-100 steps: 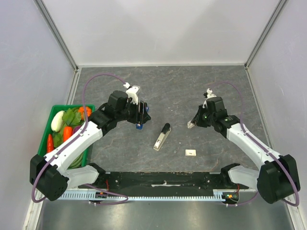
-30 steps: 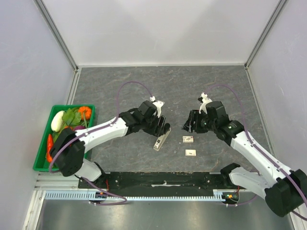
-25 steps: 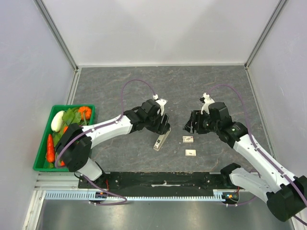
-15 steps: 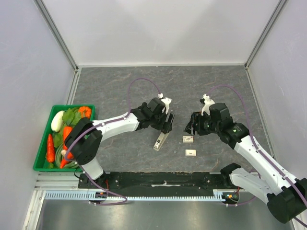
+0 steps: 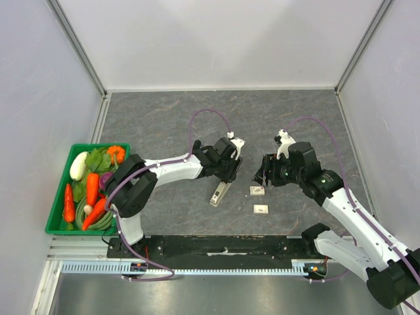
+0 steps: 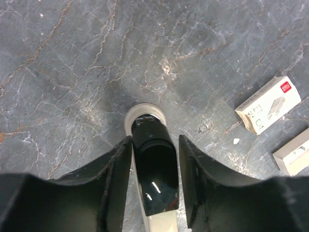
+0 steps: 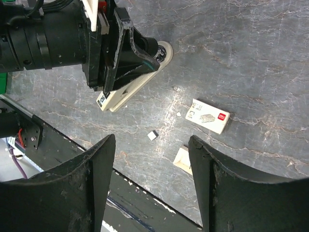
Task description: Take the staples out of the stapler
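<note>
Grey marbled tabletop, white-walled cell. At centre, flat and apparently closed, the stapler [image 5: 220, 194], with black end cap straddled closely by the left gripper [image 6: 154, 140]; pinched or merely flanked, impossible to tell. Spread wide and empty above two small white boxes [image 7: 208, 116], the right gripper [image 7: 150, 140]. No staple strip visibly out; unloading seemingly barely begun.

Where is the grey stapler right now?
In the top view, the stapler lies on the table near the middle. Its black end sits between the fingers of the left tool, and two small boxes lie just to its right.
</note>
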